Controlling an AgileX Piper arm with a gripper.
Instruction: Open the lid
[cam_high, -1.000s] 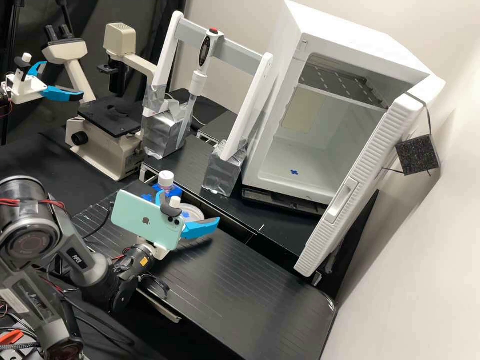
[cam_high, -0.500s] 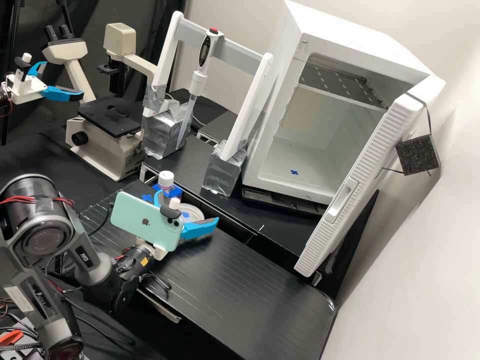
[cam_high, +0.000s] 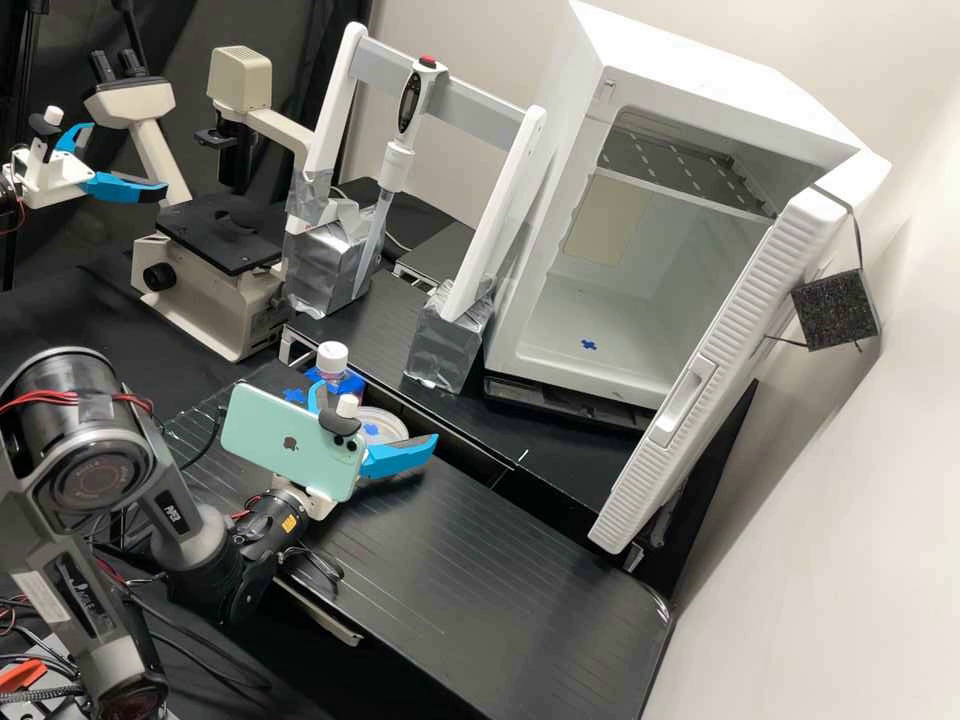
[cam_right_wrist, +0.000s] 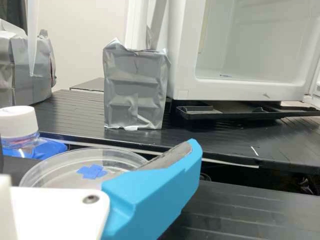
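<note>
Behind a black bench with ridged top (cam_high: 500, 600) stands a pale, plain wall (cam_high: 840, 500); at the back of the bench is a white box-shaped cabinet (cam_high: 720, 60) with its door open, a white upright frame (cam_high: 450, 95) set in grey taped blocks, and a beige microscope (cam_high: 240, 80) with black stage. The white gripper (cam_high: 375, 412) is low at the near part of the bench, a mint-green phone (cam_high: 290, 440) mounted on it; its two bright blue fingers (cam_high: 400, 458) are spread apart, with nothing grasped between them. The clear, round, shallow plastic dish (cam_high: 395, 424), a blue tape cross on its top, is on the bench near these fingers; if one of them touches it, I cannot tell. Close by the dish is a small bottle with white round cap (cam_high: 332, 357), in a blue holder (cam_high: 350, 380).
</note>
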